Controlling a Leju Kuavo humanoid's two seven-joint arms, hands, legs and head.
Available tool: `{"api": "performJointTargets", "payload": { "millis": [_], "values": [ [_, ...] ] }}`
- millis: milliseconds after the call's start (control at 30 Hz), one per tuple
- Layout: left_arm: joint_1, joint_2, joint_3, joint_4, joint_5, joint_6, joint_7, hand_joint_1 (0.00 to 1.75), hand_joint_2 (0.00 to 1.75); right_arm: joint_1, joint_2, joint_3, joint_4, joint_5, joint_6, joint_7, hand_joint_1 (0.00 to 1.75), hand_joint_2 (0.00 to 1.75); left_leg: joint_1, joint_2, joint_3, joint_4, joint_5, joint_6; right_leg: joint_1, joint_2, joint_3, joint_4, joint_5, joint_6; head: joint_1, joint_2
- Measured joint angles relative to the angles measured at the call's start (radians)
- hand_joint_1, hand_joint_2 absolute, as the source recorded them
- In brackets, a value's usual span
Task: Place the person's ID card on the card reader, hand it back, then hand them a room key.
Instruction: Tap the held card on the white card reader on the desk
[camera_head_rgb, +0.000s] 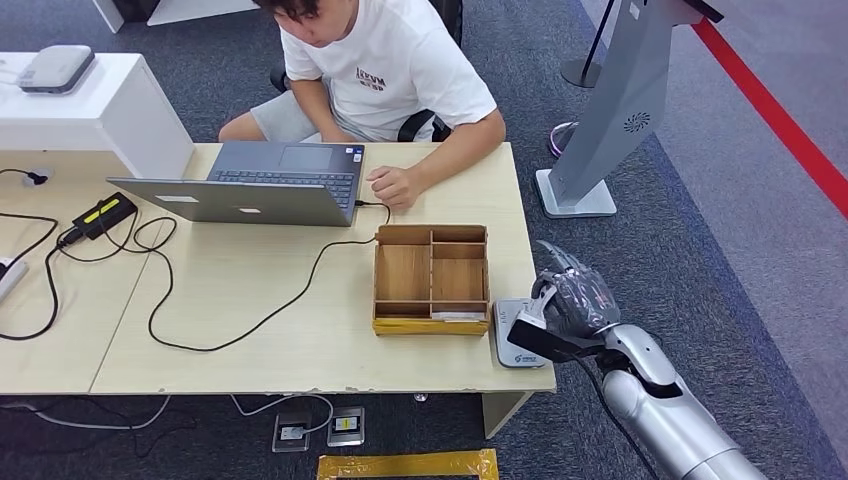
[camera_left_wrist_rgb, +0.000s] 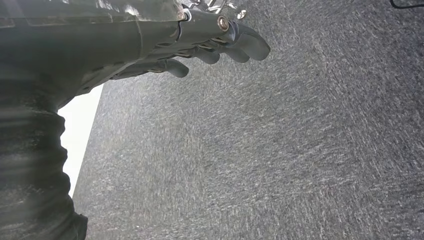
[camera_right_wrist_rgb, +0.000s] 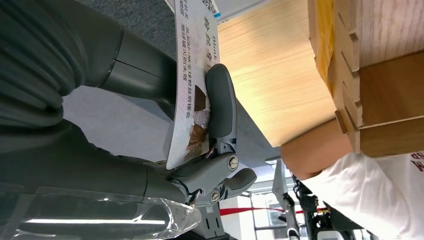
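Note:
My right hand (camera_head_rgb: 572, 303) hovers at the table's right edge, just over the grey card reader (camera_head_rgb: 512, 340). It pinches the ID card (camera_right_wrist_rgb: 192, 85), a white card with printed text and a small picture, between thumb and fingers; the card's pale edge (camera_head_rgb: 527, 320) shows above the reader. Whether the card touches the reader I cannot tell. The person (camera_head_rgb: 385, 70) sits across the table, one hand (camera_head_rgb: 392, 186) resting by the laptop. My left hand (camera_left_wrist_rgb: 215, 42) hangs over grey carpet, fingers loosely apart, holding nothing.
A wooden divided box (camera_head_rgb: 432, 278) stands left of the reader, with a pale card (camera_head_rgb: 455, 315) in its front slot. An open laptop (camera_head_rgb: 262, 183), a black cable (camera_head_rgb: 250, 320) and a charger (camera_head_rgb: 100, 215) lie on the table. A grey stand (camera_head_rgb: 610, 120) rises to the right.

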Motion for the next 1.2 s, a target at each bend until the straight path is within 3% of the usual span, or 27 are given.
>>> {"api": "performJointTargets", "payload": {
  "millis": [1200],
  "values": [
    [0.0,-0.007,0.0,0.0,-0.001,0.0,0.002,0.0,1.75,0.005,0.045,0.001,0.076,-0.013,-0.009,-0.021,1.75,1.75,0.0,0.0,0.0,0.0,0.0,0.0,0.0,0.0,0.0,0.0,0.0,0.0,0.0,0.0]
  ]
}}
